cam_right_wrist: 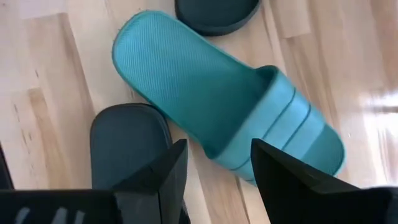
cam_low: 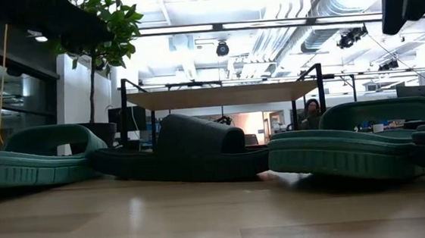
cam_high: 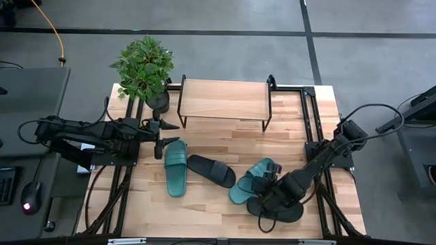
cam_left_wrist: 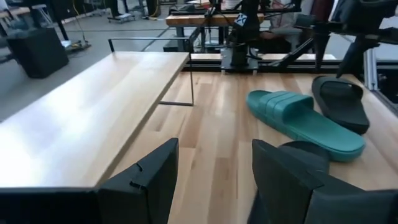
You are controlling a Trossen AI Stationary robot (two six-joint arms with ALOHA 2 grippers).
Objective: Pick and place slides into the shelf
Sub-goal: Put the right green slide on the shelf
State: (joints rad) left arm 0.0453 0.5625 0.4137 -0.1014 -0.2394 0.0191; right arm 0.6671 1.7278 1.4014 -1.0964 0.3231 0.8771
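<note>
The shelf (cam_high: 225, 101) stands at the table's far edge, its light plank top on thin black legs. Four slides lie on the tabletop: a teal one (cam_high: 176, 167) left of centre, a black one (cam_high: 211, 170) beside it, a second teal one (cam_high: 251, 181) and a second black one (cam_high: 279, 208) at the near right. My left gripper (cam_high: 174, 133) is open and hovers just beyond the left teal slide, pointing right. My right gripper (cam_high: 263, 186) is open above the right-hand pair. In its wrist view the fingers (cam_right_wrist: 155, 180) stand over the teal slide (cam_right_wrist: 230, 118) and the black slide (cam_right_wrist: 127, 143).
A potted plant (cam_high: 144, 68) stands at the shelf's left end, close to the left gripper. Black frame rails (cam_high: 310, 116) run along the table's right and left sides. Bare wood lies between the shelf and the slides (cam_left_wrist: 211, 124).
</note>
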